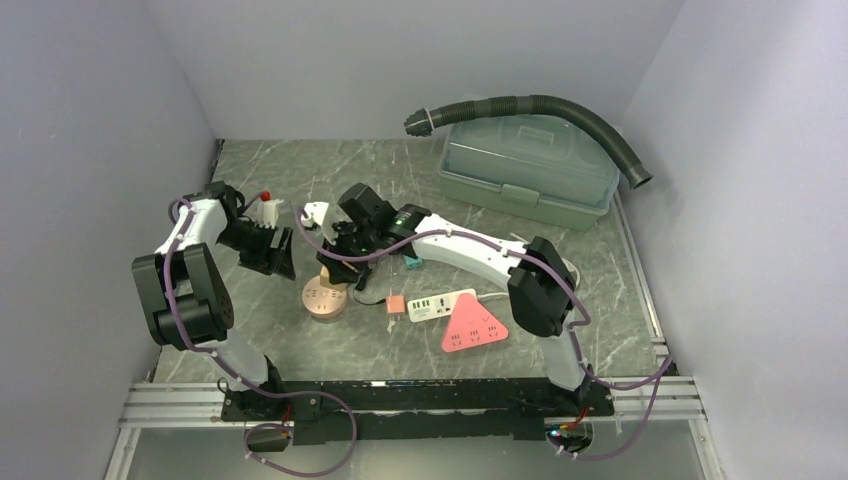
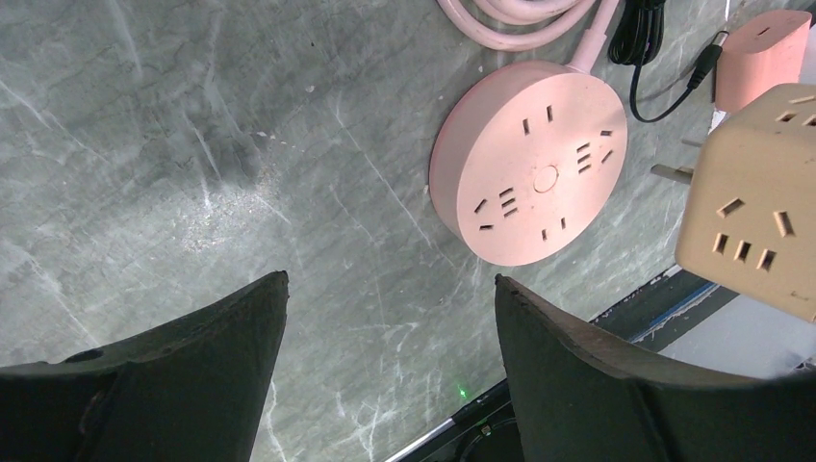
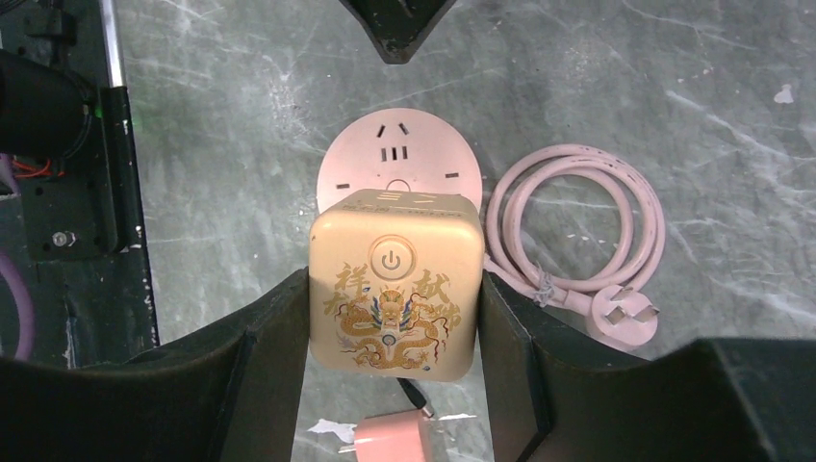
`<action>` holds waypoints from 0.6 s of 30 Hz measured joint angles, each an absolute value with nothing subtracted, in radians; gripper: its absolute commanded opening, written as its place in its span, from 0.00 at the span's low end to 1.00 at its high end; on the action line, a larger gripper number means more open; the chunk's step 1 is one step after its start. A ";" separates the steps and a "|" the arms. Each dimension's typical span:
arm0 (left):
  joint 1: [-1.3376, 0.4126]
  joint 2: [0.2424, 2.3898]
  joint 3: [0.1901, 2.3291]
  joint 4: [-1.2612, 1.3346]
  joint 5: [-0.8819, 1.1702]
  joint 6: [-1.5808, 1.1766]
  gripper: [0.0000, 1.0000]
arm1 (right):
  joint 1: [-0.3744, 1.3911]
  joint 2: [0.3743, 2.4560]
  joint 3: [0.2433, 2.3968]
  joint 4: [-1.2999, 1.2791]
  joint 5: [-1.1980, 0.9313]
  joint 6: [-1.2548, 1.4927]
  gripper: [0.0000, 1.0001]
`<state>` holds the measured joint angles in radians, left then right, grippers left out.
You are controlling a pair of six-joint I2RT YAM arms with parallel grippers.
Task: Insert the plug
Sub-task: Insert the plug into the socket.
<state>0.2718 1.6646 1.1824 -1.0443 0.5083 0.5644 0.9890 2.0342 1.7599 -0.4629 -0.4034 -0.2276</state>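
Right gripper (image 3: 395, 284): jaws clamped on beige cube plug (image 3: 395, 245) | Plug: over pink round socket (image 3: 399, 154), prongs exposed | Left gripper (image 2: 390, 289): jaws wide, empty, near socket

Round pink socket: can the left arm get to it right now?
Probably yes. The left gripper is open, and only bare table lies between it and the round pink socket. The right gripper holds the beige cube close by, so it could get crowded.
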 measured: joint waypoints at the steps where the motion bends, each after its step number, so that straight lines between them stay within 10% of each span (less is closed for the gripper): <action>1: 0.272 1.665 1.182 -1.044 0.508 0.564 0.83 | 0.989 2.035 1.759 -0.463 -0.406 -0.228 0.00; 18: 0.272 1.665 1.182 -1.039 0.508 0.564 0.83 | 0.999 2.066 1.733 -0.467 -0.429 -0.228 0.00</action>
<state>0.2718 1.6650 1.1824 -1.0386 0.5079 0.5644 0.9985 2.0659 1.7329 -0.4667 -0.4286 -0.2279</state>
